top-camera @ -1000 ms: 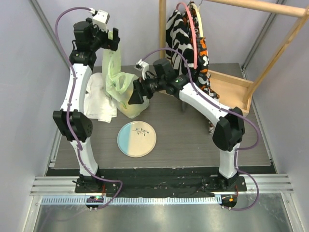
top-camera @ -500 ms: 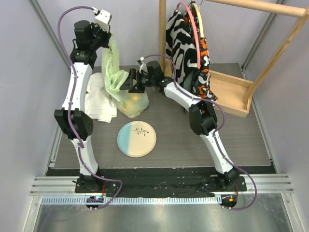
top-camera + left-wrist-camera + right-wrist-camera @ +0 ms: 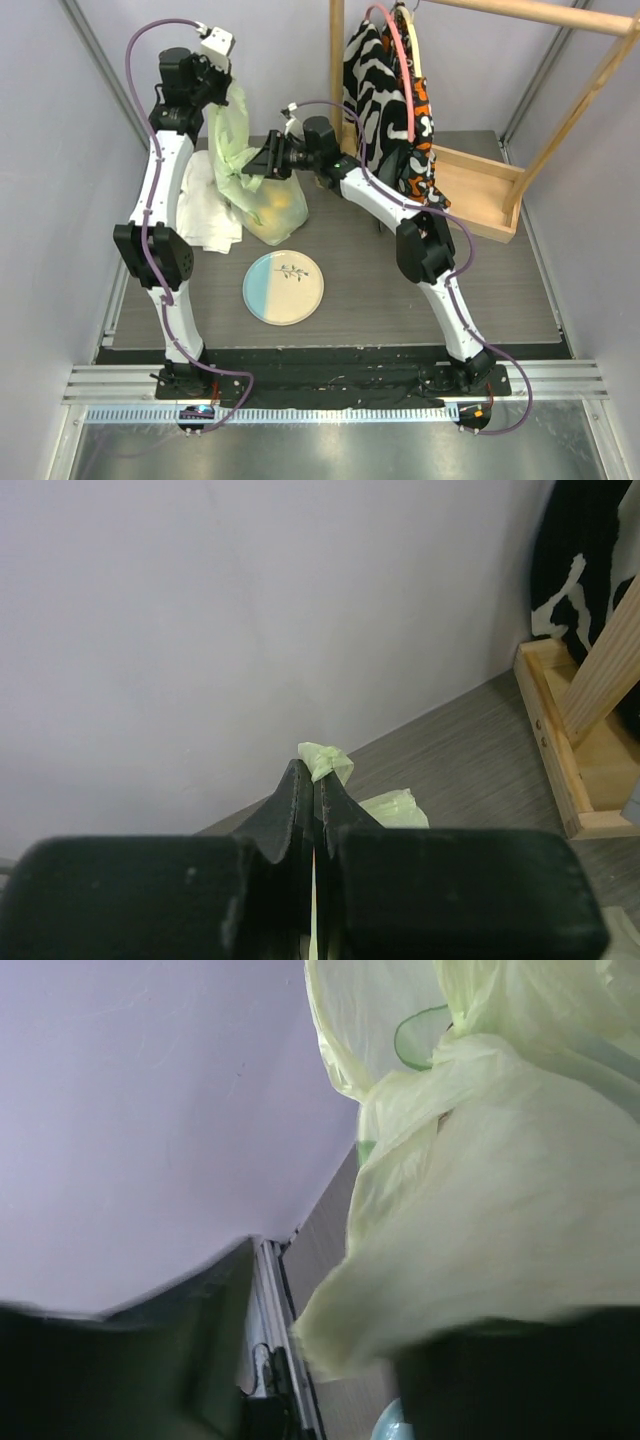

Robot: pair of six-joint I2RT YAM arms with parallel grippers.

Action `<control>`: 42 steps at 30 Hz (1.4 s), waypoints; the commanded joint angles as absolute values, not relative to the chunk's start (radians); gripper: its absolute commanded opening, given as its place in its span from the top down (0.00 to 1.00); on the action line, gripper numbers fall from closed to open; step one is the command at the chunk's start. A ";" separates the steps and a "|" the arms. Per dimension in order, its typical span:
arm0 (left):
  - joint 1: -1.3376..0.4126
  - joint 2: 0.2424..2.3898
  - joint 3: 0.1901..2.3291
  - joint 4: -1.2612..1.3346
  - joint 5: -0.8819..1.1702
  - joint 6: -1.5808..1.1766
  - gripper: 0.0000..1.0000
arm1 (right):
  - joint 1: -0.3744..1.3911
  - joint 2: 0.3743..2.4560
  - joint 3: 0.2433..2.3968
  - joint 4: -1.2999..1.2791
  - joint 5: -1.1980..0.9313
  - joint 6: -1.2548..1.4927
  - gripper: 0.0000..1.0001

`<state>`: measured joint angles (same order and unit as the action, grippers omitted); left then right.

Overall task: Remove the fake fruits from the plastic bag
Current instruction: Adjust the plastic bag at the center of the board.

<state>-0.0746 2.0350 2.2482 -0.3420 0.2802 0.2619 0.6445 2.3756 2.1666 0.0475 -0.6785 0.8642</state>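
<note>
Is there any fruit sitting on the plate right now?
No, the plate shows only its bare blue and cream glaze with a small twig motif.

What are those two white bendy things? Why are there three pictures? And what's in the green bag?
Those are two robot arms, bolted at the near edge of a table. The big picture comes from a camera looking down from above. The other two come from small cameras on each arm's wrist, so you see its own fingers up close.

The left gripper is pinched shut on the top of the plastic bag and holds it up. The right gripper is open, with bag film between its fingers. Yellow fake fruits show through the bottom of the bag.

Next to the bag lies a white cloth, and in front is a blue-and-cream plate with nothing on it. At the back, patterned clothes hang on a wooden rack.
</note>
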 commanded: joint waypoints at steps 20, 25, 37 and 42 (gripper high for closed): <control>-0.057 1.389 1.641 -0.400 0.273 -0.044 1.00 | 0.462 1.914 1.867 -0.184 -0.465 -0.199 0.99; -0.078 1.131 1.183 -0.405 0.305 -0.124 1.00 | 0.471 1.709 1.515 -0.400 -0.422 -0.273 0.99; -0.086 1.020 1.226 -0.476 0.318 -0.322 1.00 | 0.667 1.439 1.639 -0.733 -0.386 -0.439 0.41; -0.058 1.003 1.206 -0.436 0.354 -0.396 1.00 | 0.758 1.535 1.697 -0.600 -0.422 -0.414 0.52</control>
